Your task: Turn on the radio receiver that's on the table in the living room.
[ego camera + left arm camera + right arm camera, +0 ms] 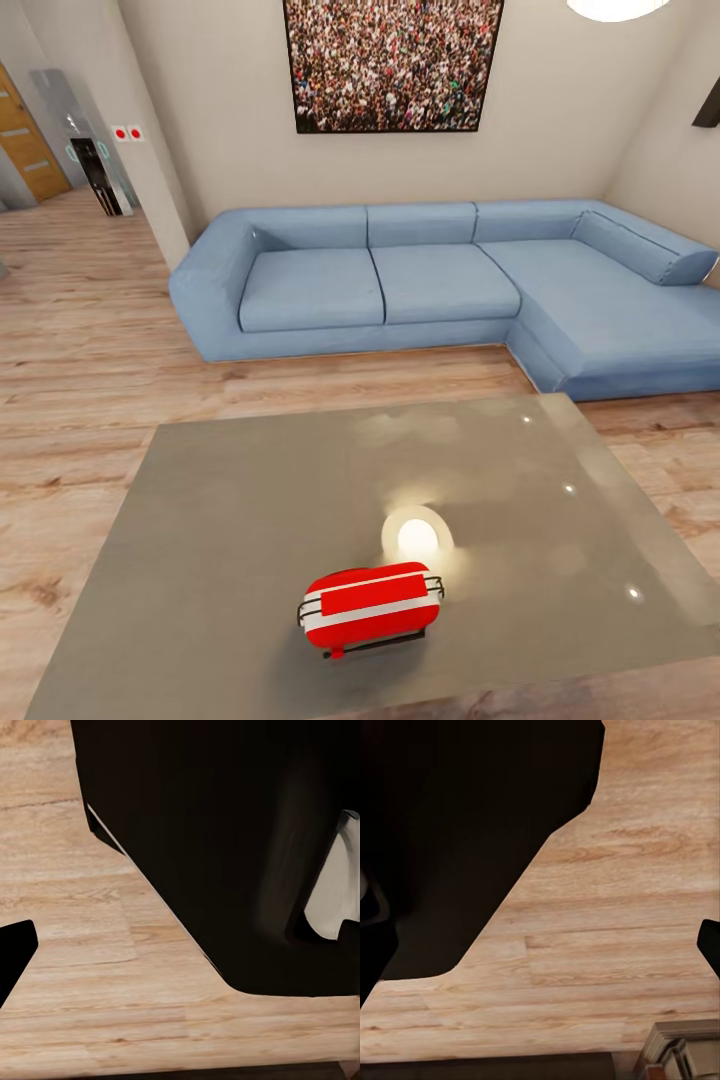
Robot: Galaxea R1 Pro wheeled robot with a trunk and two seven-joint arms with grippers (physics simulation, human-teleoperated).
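Radio (pixel 369 605) is sitting on the grey glassy worktop (pixel 220 520), toward its near edge, right by a bright lamp reflection (pixel 416 537). Blue corner sofa (pixel 440 285) sits behind, crowd picture (pixel 392 62) above it. Both wrist views look down at wood floor (pixel 90 945); can't tell whether either hand is open or closed.

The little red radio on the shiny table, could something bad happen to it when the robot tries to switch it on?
Maybe. The small red rounded radio lies near the front edge of the glossy grey table, so a hard push might slide it or knock it off. The lamp's bright reflection beside it could make aiming harder.
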